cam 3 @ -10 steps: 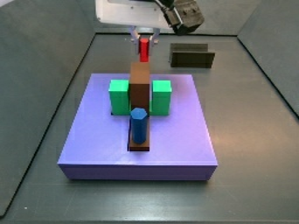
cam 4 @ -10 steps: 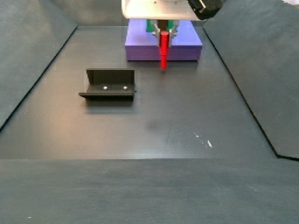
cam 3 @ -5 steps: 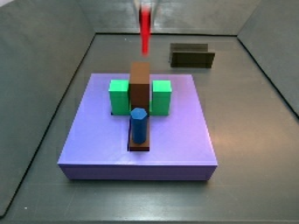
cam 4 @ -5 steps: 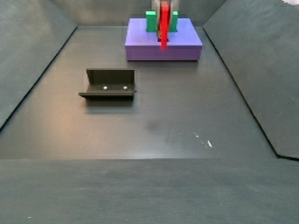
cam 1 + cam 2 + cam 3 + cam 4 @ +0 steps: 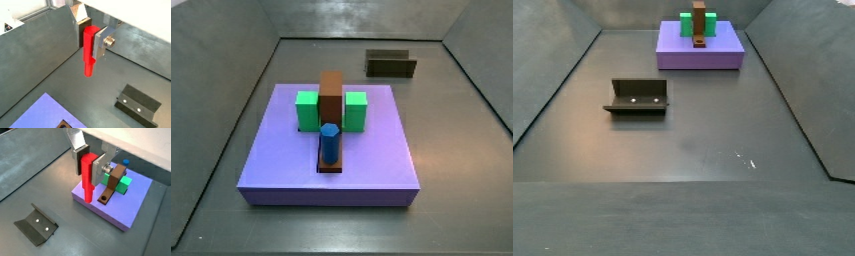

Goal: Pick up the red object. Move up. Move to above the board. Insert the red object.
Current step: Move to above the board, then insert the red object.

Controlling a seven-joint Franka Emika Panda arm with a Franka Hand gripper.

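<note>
Jaws of the gripper (image 5: pixel 90 159) closed narrow on the top of the red peg (image 5: pixel 87 176), upright, seen in both wrist views only. Peg hanging above the floor, beside the purple platform (image 5: pixel 123 217) carrying the brown board (image 5: pixel 115 181), green blocks (image 5: pixel 307 110) and blue peg (image 5: pixel 329 142). Fixture (image 5: pixel 637 96) well apart from the platform. No readable writing.

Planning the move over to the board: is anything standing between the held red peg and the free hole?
Nothing visible does. The claw holds the red object upright, high off the floor, out of both side views. On the board, the blue peg fills one end; a hole shows open. The fixture sits aside.
</note>
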